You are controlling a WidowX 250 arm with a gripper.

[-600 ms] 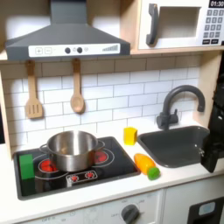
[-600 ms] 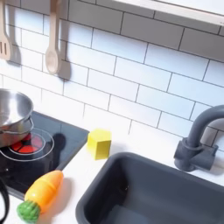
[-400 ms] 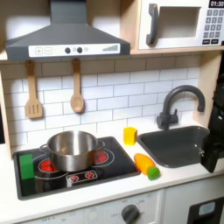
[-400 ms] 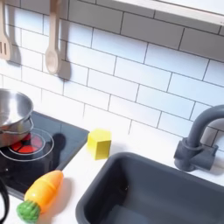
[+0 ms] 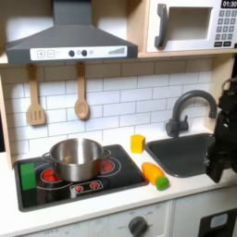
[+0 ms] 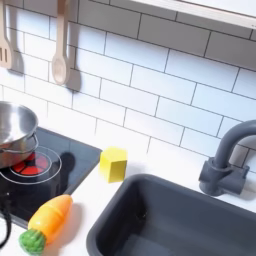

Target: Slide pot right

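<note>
In the first exterior view, the pot (image 5: 74,159) sits on the black stovetop (image 5: 56,189), over the burners toward the first exterior view's left, with a green block (image 5: 28,175) just beside it on that side and red rings showing at either flank. The robot arm (image 5: 223,139) is a dark shape at the first exterior view's right edge, above the sink (image 5: 185,153), and the fingers are too dark and cropped there to say whether they are open or closed. The pot lies well apart from them, across the carrot (image 5: 155,175) and the yellow block (image 5: 137,143), with nothing touching it. In the second exterior view, the pot (image 6: 14,133) shows at the second exterior view's left edge, resting over a red burner ring (image 6: 28,166), with the yellow block (image 6: 113,164) and carrot (image 6: 46,224) on the bench (image 6: 85,225) between stove and sink (image 6: 170,220). By my reading the slide has not begun: the approach, the contact with the pot, and the push along the stovetop are all left to do.
</note>
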